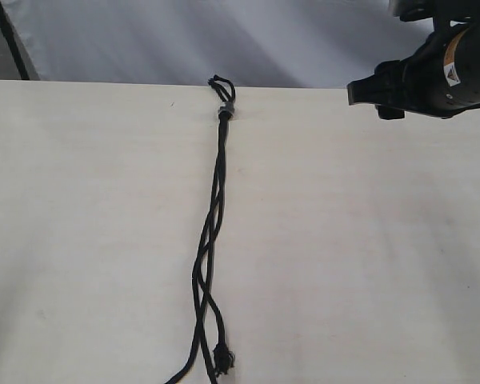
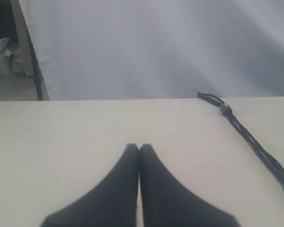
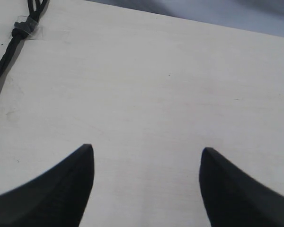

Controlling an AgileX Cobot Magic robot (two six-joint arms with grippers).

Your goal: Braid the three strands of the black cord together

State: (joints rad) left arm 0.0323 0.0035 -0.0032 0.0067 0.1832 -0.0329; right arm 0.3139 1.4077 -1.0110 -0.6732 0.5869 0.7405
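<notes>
The black cord [image 1: 216, 208] lies lengthwise down the middle of the pale table [image 1: 80, 224]. Its short loop [image 1: 221, 82] and grey clip [image 1: 226, 110] are at the far edge. The three strands [image 1: 206, 264] run toward the near edge, loosely crossing over each other several times, and one knotted tip [image 1: 221, 356] shows near the bottom. My left gripper [image 2: 139, 147] is shut on nothing over bare table, left of the cord [image 2: 255, 146]. My right gripper [image 3: 146, 150] is open and empty, hovering over the table to the right of the cord's clip [image 3: 26, 29].
The right arm's black wrist [image 1: 432, 76] hangs over the far right of the table. A white cloth backdrop [image 1: 224, 40] stands behind the far edge. A dark pole [image 2: 35, 71] stands beyond the far left corner.
</notes>
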